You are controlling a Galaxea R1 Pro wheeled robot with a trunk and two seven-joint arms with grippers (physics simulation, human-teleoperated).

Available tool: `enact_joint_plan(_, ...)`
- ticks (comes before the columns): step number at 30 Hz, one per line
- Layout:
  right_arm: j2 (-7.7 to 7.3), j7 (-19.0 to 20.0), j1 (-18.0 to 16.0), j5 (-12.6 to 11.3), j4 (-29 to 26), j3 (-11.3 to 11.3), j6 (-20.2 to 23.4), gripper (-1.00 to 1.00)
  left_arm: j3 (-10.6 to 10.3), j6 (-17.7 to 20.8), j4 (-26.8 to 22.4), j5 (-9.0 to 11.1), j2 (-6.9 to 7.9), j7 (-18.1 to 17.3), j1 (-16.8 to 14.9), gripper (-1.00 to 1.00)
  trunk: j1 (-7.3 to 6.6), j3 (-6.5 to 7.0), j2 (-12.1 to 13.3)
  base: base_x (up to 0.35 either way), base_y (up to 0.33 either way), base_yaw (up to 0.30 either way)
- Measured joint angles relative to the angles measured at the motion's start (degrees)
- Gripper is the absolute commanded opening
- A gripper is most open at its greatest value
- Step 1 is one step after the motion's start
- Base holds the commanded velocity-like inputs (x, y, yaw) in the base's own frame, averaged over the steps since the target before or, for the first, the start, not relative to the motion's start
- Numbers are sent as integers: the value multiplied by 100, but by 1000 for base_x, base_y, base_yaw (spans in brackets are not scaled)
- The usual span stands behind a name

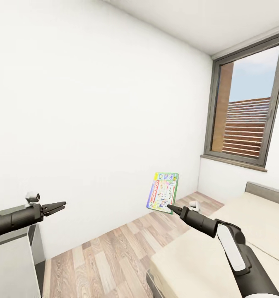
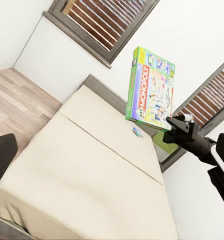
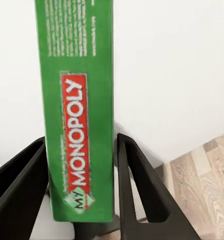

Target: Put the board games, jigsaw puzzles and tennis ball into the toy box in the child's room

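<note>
White walls, pale wood-plank floor (image 1: 114, 252), grey-framed window (image 1: 247, 103) with slatted screen at 2 o'clock. Plain beige bed (image 1: 214, 260) at 5 o'clock, mattress smooth and bare but for a small blue item (image 2: 137, 131). Above its edge, held upright in mid-air: green-bordered board game (image 1: 163, 192), flat glossy box lettered MY MONOPOLY, pinched at its lower corner between the black fingers of the right gripper (image 1: 171, 206). At 9 o'clock, left gripper (image 1: 61, 205), fingers spread wide open, holding nothing.
</note>
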Motion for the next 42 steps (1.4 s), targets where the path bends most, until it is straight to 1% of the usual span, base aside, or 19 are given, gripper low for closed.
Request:
enact_joint_plan(6,4,-18,1,-30,-10,-1,0,-100,6,1,2,4,1,1,-2,100,-132,119,241,0,0,85)
enact_joint_plan(11,20,-33,0,-24,-10,42,-8,-100,9,1,0,-3,10,1,0,100,-242,210,442,0,0,143)
enact_joint_plan(42,28,-40,-3,10,-1,61,-17,-100,9,1,-1,-5,12,0,-3,100,-923,758,1681,0,0,288)
